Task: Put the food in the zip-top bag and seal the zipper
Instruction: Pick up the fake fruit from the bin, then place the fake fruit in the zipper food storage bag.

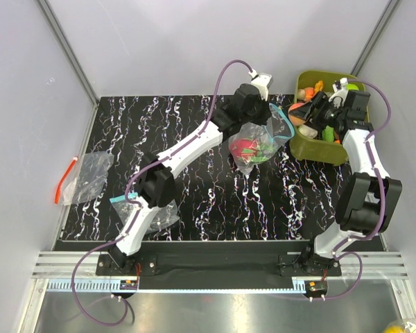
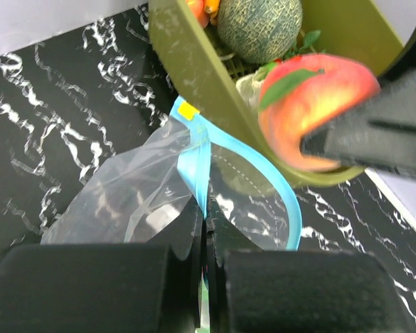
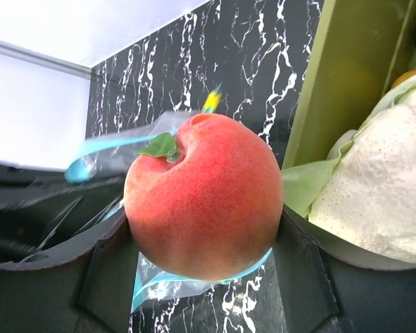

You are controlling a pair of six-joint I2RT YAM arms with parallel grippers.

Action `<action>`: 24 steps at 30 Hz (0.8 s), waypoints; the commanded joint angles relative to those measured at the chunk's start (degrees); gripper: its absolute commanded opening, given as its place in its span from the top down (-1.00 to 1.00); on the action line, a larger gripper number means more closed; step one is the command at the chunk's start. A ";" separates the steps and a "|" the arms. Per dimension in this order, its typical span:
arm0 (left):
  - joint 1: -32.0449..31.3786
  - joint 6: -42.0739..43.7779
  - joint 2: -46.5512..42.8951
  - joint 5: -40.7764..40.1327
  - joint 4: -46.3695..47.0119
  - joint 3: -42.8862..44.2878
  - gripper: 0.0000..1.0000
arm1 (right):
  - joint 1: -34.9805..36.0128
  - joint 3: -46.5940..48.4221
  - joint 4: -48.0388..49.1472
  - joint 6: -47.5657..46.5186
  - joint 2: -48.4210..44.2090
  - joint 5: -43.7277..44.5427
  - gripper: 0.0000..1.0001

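**A:** What's laid out, starting with the biggest?

**B:** A black marbled table (image 1: 215,208). At its far right corner stands an olive-green tub (image 1: 322,151) full of toy produce, with a netted melon (image 2: 260,28) and a cauliflower (image 3: 381,187) among it. Far off on the left lies a spare clear bag (image 1: 87,177) with an orange-red strip.

**A:** And the zip-top bag?

**B:** The zip-top bag (image 1: 256,142) hangs just left of the tub, lifted by its mouth. Red and green food (image 1: 248,147) sits in its bottom.

**A:** What's holding it up?

**B:** The left gripper (image 2: 206,229). Its jaws are pressed together on the bag's top edge, and the plastic runs straight down between the pads.

**A:** What about the right gripper?

**B:** The right gripper (image 1: 312,111) is over the tub's left wall, clamped on a peach (image 3: 204,194) with one finger on each side of it. The peach has a small green leaf by its stem dimple.

**A:** Where's the peach relative to the bag?

**B:** It's just beside the open mouth, on the tub side and not inside it. Whether it touches the plastic I can't tell.

**A:** And the zipper?

**B:** The zipper (image 2: 263,173) is unsealed. The blue-green strip bows out in a loop from the left gripper towards the tub wall, passing under the peach.
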 commanded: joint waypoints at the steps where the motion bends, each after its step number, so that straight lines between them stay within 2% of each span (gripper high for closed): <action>1: 0.06 0.35 1.76 2.00 9.83 2.34 1.00 | 0.18 -1.29 3.82 -1.31 -3.73 -3.94 0.44; 9: 0.06 -2.02 3.35 4.02 13.88 2.16 1.00 | 0.71 -2.61 3.38 -2.98 -4.26 -3.94 0.37; 24: -0.65 -4.04 -2.98 5.60 15.99 -1.62 1.00 | 2.64 -0.50 0.31 -5.53 -3.20 -2.89 0.27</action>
